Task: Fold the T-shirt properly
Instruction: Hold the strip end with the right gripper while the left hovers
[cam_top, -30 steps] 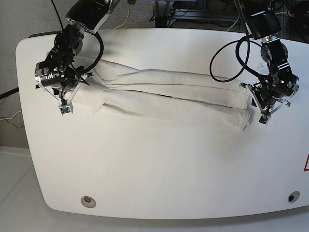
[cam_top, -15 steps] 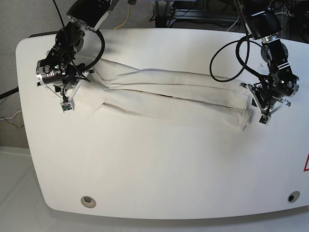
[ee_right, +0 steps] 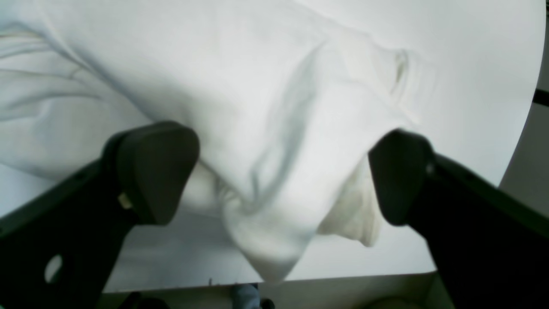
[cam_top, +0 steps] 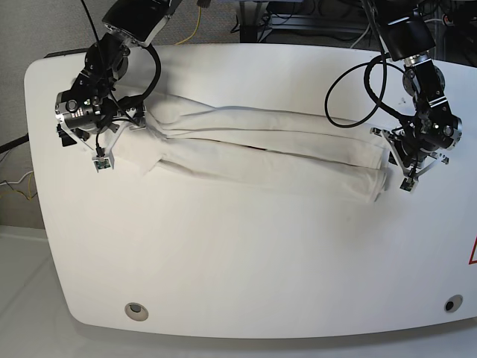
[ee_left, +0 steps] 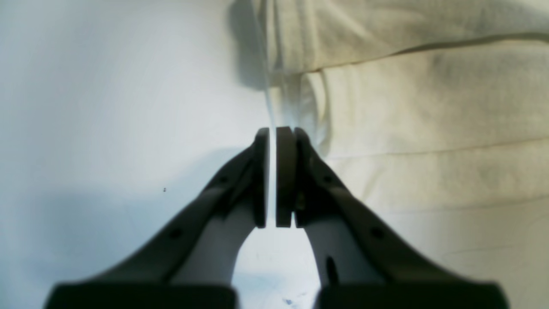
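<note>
Spreading wide around bunched T-shirt point(ee_right: 274, 171), bare tabletop point(cam_top: 223, 261) frontward.

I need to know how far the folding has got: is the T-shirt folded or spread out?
Partly folded: the T-shirt lies in a long band with layered edges, though its end near the right gripper is rumpled.

You seem to be in a robotics lab or workshop: two black mechanical arms point(cam_top: 428, 112) reach over a smooth white worktop point(cam_top: 246, 261), with loose dark cables point(cam_top: 279, 26) behind.
</note>
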`<state>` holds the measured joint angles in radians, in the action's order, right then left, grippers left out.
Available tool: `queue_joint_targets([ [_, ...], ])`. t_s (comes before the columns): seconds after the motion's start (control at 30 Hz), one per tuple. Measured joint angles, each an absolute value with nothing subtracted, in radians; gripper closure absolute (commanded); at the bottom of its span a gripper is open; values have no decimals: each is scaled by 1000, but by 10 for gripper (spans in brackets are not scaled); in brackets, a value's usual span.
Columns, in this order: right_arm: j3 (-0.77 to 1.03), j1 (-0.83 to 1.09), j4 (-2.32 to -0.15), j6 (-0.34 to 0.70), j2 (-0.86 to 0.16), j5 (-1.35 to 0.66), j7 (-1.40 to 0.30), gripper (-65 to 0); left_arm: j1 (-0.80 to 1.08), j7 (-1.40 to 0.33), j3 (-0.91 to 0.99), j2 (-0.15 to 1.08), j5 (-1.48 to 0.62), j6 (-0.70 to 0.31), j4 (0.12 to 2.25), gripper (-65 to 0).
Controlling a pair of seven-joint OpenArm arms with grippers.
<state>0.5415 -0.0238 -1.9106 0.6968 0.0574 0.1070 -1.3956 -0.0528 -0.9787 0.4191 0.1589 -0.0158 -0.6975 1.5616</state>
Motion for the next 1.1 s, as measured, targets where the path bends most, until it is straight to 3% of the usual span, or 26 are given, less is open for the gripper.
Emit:
queue_joint_targets([
  [0.17, 541, -47, -1911, 697, 44, 106, -1400, -647, -53, -978, 419, 159, -16, -698, 1562, -18],
  [0.33, 542, -78, -1913, 697, 21, 105, -1399, -588, -53, -979, 419, 160, -16, -698, 1562, -18],
  [0.5, 541, -80, -1913, 697, 22, 105, -1400, -385, -53, -978, 419, 159, -16, -698, 1562, -18],
  [0.7, 541, -89, -1913, 697, 25, 105, -1396, -8, -53, -979, 421, 163, -16, -697, 1562, -18],
  [0.87, 541, -91, -1913, 697, 25, 105, -1402, -26, -56, -979, 421, 163, -16, -698, 1563, -18],
  [1.1, 541, -99, -1913, 697, 25, 105, -1402, 0, -56, -979, 421, 164, -16, -698, 1563, -18],
])
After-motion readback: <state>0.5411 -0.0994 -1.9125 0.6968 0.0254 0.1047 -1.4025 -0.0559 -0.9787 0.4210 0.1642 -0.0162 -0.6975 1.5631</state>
